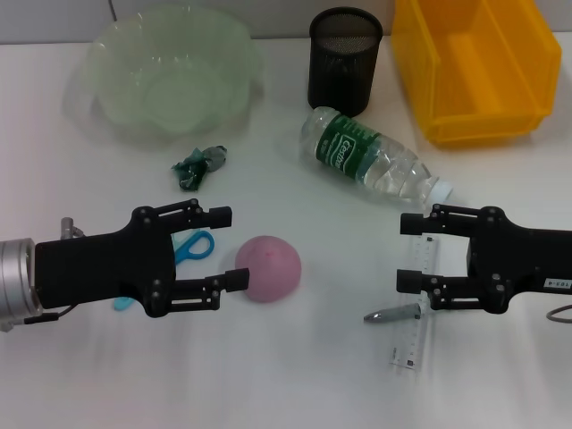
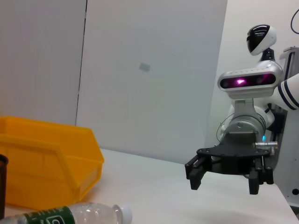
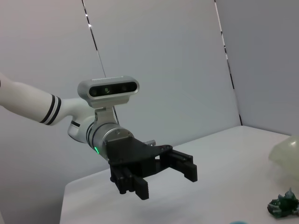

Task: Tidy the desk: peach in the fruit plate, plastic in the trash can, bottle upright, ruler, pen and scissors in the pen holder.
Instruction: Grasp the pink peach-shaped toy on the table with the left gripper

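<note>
Surface: plain white flat desk [image 1: 295, 375], pale wall behind it.
Left gripper: the black left gripper [image 1: 228, 248] hovers low over the near left of the desk, fingers spread wide, nothing in them; it also shows in the right wrist view [image 3: 168, 179].
Scissors: small blue-handled scissors [image 1: 189, 248] with a light blue sheath lie partly under the left gripper's body.
Fruit plate: large translucent pale green bowl with a wavy rim [image 1: 170, 71], far left, well apart from both grippers.
Wrapper: crumpled dark green plastic wrapper [image 1: 198, 165] on the desk between the bowl and the left gripper.
Peach: matte pink rounded peach [image 1: 268, 267], just beside the left gripper's fingertips, off their open end and close to the lower finger; I cannot tell if they touch.
Pen holder: black wire-mesh cylindrical cup [image 1: 345, 58], upright at the back centre.
Bottle: clear plastic water bottle [image 1: 375, 161] lying on its side before the cup, white cap toward the right gripper; green label with white script, too small to read.
Pen: grey pen [image 1: 393, 314] lying at the right gripper's lower finger.
Ruler: short flat transparent ruler [image 1: 414, 331] with fine black markings, partly beneath the right gripper.
Right gripper: black right gripper [image 1: 407, 253], near right, open wide and holding nothing.
Trash can: bright yellow rectangular bin [image 1: 478, 67], far right.
</note>
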Robot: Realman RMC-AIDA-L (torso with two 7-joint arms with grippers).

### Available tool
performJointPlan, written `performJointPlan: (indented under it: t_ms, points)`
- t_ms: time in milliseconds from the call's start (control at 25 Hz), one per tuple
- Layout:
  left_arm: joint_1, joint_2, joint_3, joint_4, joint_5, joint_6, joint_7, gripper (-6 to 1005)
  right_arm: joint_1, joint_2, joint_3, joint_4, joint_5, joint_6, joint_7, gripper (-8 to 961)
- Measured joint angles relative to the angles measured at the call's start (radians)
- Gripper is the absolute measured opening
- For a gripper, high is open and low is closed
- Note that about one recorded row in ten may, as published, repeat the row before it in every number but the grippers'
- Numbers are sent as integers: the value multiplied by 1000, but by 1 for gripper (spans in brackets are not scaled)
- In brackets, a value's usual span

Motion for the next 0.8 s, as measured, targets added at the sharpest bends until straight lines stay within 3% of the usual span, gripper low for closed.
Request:
performJointPlan:
  t_ms: [800]
  points:
    - [17,-3,-18,0,-3,8,1,800,10,1,0,0,0,0,-17,767]
